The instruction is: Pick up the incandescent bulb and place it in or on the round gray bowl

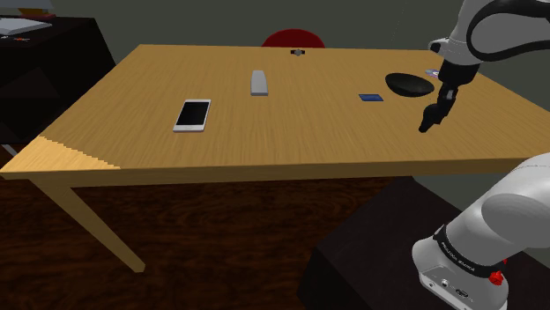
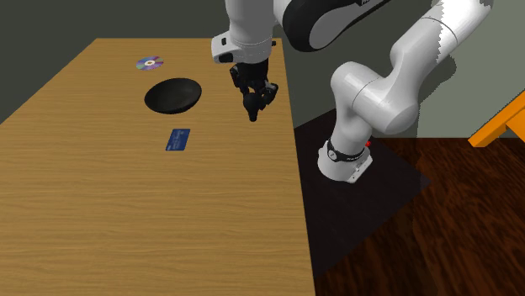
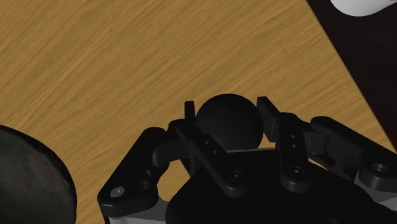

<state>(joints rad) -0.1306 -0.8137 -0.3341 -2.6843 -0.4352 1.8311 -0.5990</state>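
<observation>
The bulb [image 3: 229,121] shows as a dark round ball clasped between the two black fingers of my gripper [image 3: 228,107]. My gripper [image 1: 427,126] [image 2: 254,113] points down over the wooden table [image 1: 308,132], shut on the bulb. It stands beside the round dark bowl [image 1: 410,84] [image 2: 173,94], between the bowl and the table edge nearest the stand. The bowl's rim [image 3: 25,172] lies off to one side of the fingers and nothing is in it.
A small blue card [image 1: 371,97] [image 2: 177,139] lies close to the bowl and a shiny disc [image 2: 150,62] lies beyond it. A white phone [image 1: 192,114] and a grey bar-shaped object [image 1: 259,82] rest mid-table. A red chair back [image 1: 293,38] rises behind the far edge.
</observation>
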